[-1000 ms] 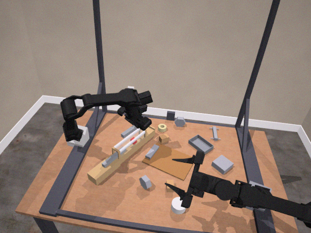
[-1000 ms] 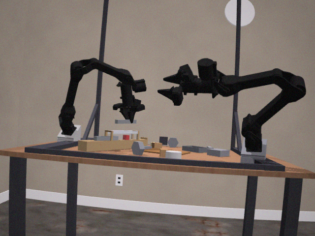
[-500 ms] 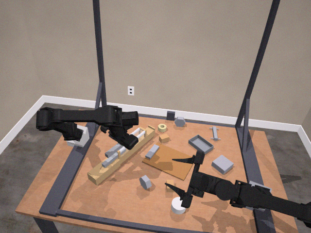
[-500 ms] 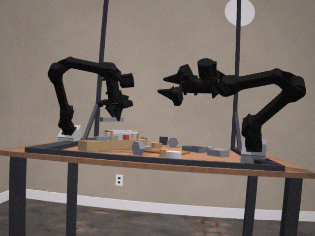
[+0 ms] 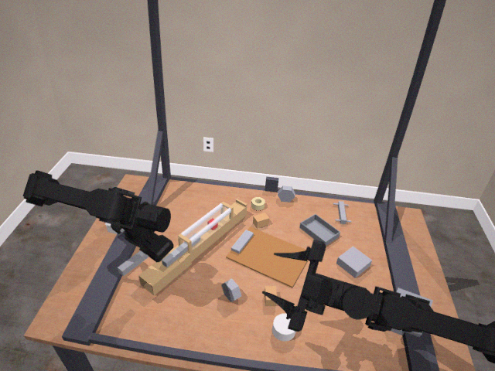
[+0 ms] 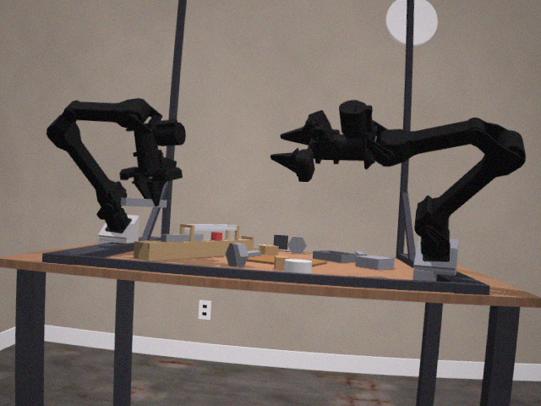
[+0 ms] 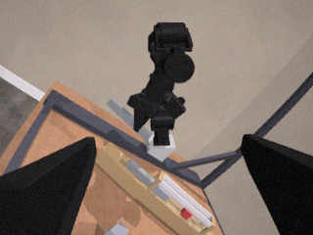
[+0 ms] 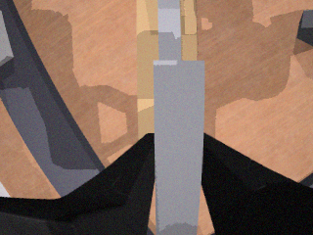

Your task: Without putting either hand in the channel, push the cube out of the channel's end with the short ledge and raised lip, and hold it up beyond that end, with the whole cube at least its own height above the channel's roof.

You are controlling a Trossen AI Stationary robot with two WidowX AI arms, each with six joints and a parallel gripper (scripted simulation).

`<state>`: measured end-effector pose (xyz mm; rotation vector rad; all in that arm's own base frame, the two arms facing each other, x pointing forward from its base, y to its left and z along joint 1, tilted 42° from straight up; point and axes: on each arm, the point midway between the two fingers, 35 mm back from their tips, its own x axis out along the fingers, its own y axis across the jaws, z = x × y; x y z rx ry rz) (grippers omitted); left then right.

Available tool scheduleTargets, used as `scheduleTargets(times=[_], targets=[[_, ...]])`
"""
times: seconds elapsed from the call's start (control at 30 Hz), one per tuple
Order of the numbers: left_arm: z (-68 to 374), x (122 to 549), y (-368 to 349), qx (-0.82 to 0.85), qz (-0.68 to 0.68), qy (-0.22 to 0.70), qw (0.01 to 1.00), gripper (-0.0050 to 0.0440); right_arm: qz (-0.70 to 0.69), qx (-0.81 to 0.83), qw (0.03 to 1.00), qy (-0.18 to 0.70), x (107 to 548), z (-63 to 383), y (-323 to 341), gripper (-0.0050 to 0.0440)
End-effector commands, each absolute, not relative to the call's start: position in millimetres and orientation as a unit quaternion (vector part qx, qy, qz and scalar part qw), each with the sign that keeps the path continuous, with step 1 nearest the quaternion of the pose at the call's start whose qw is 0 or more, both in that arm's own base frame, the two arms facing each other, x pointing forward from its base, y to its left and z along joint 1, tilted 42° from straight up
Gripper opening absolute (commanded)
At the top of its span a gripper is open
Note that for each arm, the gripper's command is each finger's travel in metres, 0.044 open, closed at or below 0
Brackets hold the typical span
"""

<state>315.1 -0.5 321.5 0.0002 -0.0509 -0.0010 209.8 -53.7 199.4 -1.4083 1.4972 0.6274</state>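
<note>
The red cube [image 5: 213,224] sits inside the tan channel [image 5: 197,248] under its white roof rails; it also shows in the exterior view [image 6: 215,236] and the left wrist view [image 7: 187,213]. A grey block [image 5: 175,253] lies in the channel's near end. My right gripper [image 5: 154,247] is shut on a long grey bar [image 6: 144,202] and holds it level above that near end. In the right wrist view the bar [image 8: 178,157] points along the channel [image 8: 166,59]. My left gripper [image 5: 269,273] [image 6: 277,147] is open wide and empty, high above the table, away from the channel.
A brown mat [image 5: 267,255], grey tray [image 5: 319,229], grey slab [image 5: 353,261], white cylinder [image 5: 283,327], yellow ring [image 5: 257,203], grey hexagon blocks [image 5: 286,193], small tan cubes [image 5: 261,219] and a flat grey bar lie about. Dark frame posts stand at both sides.
</note>
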Motion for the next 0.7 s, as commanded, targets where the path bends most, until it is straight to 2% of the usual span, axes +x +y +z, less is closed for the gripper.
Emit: scheduleTargets(times=[0.0, 0.07, 0.67], targets=[[327, 314, -1, -0.002, -0.002, -0.031, 1.0, 0.04, 0.287, -0.563, 0.441, 0.637, 194, 172, -78, 0.0], [327, 314, -1, -0.002, -0.002, -0.031, 1.0, 0.04, 0.25, -0.584, 0.486, 0.6, 211, 179, -85, 0.0], [327, 314, -1, -0.002, -0.002, -0.031, 1.0, 0.04, 0.251, -0.581, 0.481, 0.607, 211, 161, -99, 0.0]])
